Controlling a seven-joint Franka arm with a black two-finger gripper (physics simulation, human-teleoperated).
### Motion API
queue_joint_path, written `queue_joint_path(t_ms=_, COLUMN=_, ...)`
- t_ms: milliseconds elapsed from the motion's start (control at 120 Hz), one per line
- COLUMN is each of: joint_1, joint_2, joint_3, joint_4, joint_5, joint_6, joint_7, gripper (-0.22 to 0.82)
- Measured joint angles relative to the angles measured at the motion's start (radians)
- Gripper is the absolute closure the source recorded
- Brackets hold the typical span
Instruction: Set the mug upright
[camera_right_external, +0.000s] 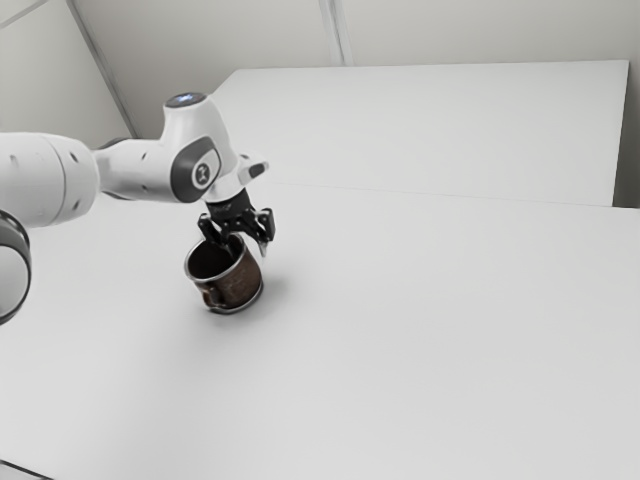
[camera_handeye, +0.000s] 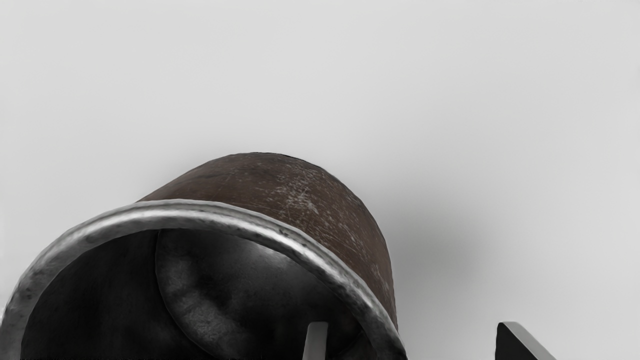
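In the exterior view the gripper (camera_right_external: 246, 246) is at the far rim of a brown mug (camera_right_external: 240, 284) with metallic rims. The mug is tilted on the table, its mouth facing up and toward the exterior view's left, its handle toward the camera. In the wrist view the gripper (camera_handeye: 411, 340) stands open, one finger over the mouth of the mug (camera_handeye: 320, 200) and the other outside its wall, with a gap beside the wall. Whether the inner finger touches the mug cannot be told.
The white table (camera_right_external: 420, 330) extends around the mug. Farther back, a pale panel (camera_right_external: 430, 130) stands beyond a thin seam. A dark-edged object (camera_right_external: 22, 470) shows at the exterior view's lower left corner.
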Motion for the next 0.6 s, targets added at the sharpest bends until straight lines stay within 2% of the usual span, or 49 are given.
queue_joint_path(t_ms=108, joint_1=-0.010, joint_2=-0.036, joint_3=0.000, joint_4=0.001, joint_5=0.023, joint_6=-0.016, joint_7=-0.013, gripper=0.17)
queue_joint_path(t_ms=233, joint_1=-0.017, joint_2=-0.071, joint_3=0.001, joint_4=0.004, joint_5=0.037, joint_6=-0.035, joint_7=-0.021, gripper=0.09)
queue_joint_path(t_ms=408, joint_1=-0.038, joint_2=-0.124, joint_3=0.002, joint_4=0.032, joint_5=0.043, joint_6=-0.088, joint_7=-0.010, gripper=0.04)
queue_joint_path(t_ms=600, joint_1=-0.040, joint_2=-0.137, joint_3=0.000, joint_4=0.152, joint_5=0.087, joint_6=-0.177, joint_7=0.034, gripper=0.02)
